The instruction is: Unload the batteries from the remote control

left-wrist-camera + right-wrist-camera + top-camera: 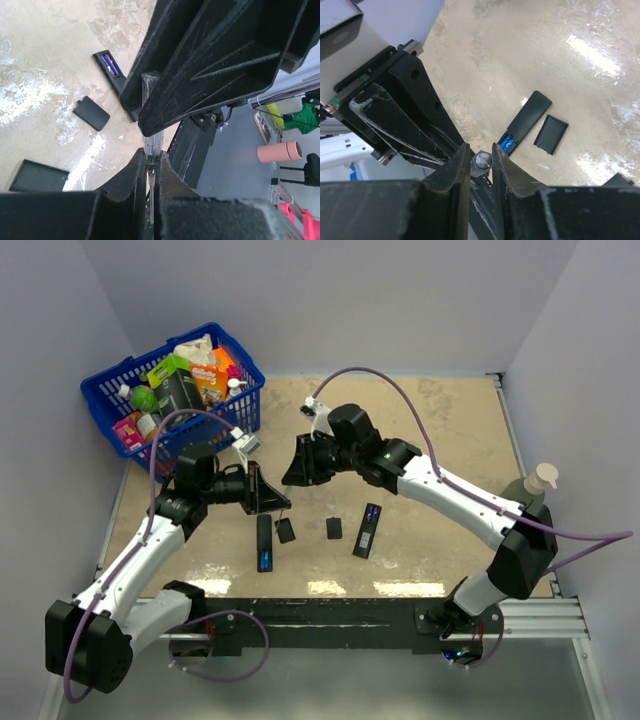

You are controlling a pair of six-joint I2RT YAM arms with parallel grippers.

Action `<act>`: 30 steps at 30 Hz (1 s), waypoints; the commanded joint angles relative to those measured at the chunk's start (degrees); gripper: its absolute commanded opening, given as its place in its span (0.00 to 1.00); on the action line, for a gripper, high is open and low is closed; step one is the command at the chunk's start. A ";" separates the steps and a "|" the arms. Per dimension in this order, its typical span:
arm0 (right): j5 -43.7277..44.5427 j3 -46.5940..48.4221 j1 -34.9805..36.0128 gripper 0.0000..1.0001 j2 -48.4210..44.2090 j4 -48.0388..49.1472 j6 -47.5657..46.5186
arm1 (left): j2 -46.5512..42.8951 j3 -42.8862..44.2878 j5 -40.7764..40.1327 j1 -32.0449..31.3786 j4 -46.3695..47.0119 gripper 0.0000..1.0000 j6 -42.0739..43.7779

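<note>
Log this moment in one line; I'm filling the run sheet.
left hand: shut on screwdriver | right hand: jaws around same screwdriver's handle end | remote: open, blue batteries inside | cover: off, beside it

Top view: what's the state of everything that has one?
Left-side remote: open, blue batteries inside.
Right-side remote: open, blue showing.
Left cover: off, lying flat.
Right cover: off, lying flat.
Left gripper: shut.
Right gripper: around the clear-grey handle of a screwdriver.
Basket: full.

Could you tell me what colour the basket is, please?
The basket is blue, and it shows best in the top view.
</note>
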 commanded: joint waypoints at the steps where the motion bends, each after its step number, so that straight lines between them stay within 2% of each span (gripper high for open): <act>1: 0.25 1.38 -0.31 0.15 -1.69 0.52 -2.08 | -1.23 0.80 1.15 0.10 1.41 0.00 2.01; 2: 0.34 1.02 -0.57 0.11 -2.04 0.96 -2.34 | -1.05 0.88 1.06 0.10 1.23 0.00 2.19; 3: 0.43 0.59 -0.58 0.01 -2.65 1.13 -2.43 | -0.88 0.97 0.54 0.10 0.88 0.00 2.45; 5: 0.95 -0.38 -0.75 0.00 -3.36 1.49 -2.61 | 0.09 1.85 -0.60 0.09 -0.87 0.00 3.24; 6: 1.04 -0.73 -0.66 0.00 -4.15 1.66 -2.61 | 0.53 2.72 -1.74 0.10 -1.57 0.06 3.25; 7: 1.31 -1.43 -0.75 0.00 -4.50 1.75 -2.61 | 1.23 3.25 -2.53 0.10 -3.15 0.26 3.25; 9: 2.70 -2.49 -0.66 0.00 -5.56 2.63 -2.09 | 1.58 4.65 -4.81 0.10 -4.56 0.40 3.07; 10: 3.41 -4.58 -0.66 0.00 -7.04 3.59 -1.65 | 1.33 5.01 -5.26 0.10 -4.57 0.73 2.37; 17: 12.90 -14.70 0.03 0.00 -12.76 14.30 5.64 | 1.15 6.24 -17.46 2.11 -7.81 0.81 -1.67; 21: 20.19 -20.42 3.72 0.00 -14.18 21.59 6.53 | 1.50 3.53 -20.81 8.51 -9.57 0.87 -4.92; 26: 32.39 -23.94 12.42 0.00 -13.21 27.83 5.21 | 4.22 1.77 -28.18 12.22 -14.50 0.85 -6.42; 30: 34.53 -26.13 16.29 0.00 -10.76 34.17 6.26 | 5.63 -2.00 -28.47 14.15 -15.47 0.82 -8.00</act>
